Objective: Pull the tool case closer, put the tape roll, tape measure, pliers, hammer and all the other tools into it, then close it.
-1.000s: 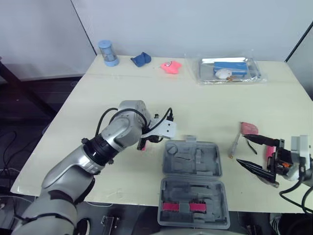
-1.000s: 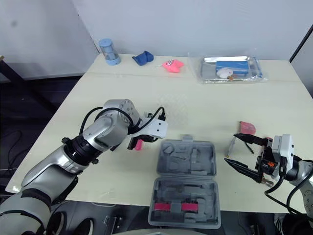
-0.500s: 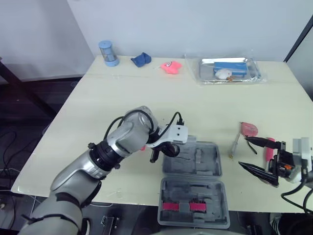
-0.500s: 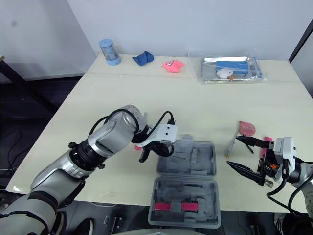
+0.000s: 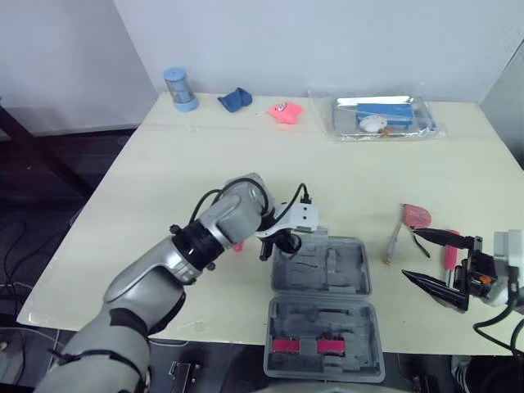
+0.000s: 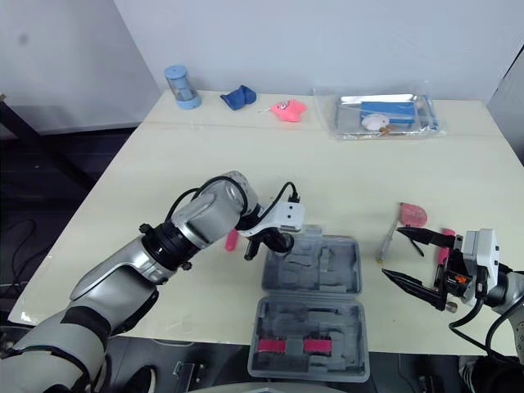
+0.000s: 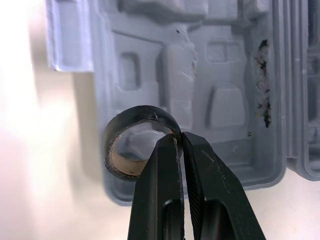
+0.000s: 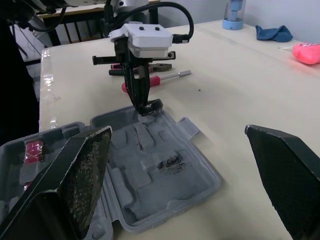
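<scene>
Left wrist view: left gripper (image 7: 180, 137) clamped on the black tape roll's (image 7: 116, 131) rim, over the left edge of the open grey tool case (image 5: 352, 274); right gripper (image 5: 409, 254) hovers right of the case, fingers spread.

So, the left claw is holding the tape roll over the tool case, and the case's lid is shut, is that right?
Not quite: the tool case is open, with both halves spread flat, as the left eye view shows. The rest stands: the left claw is shut on the tape roll and holds it over the case.
</scene>
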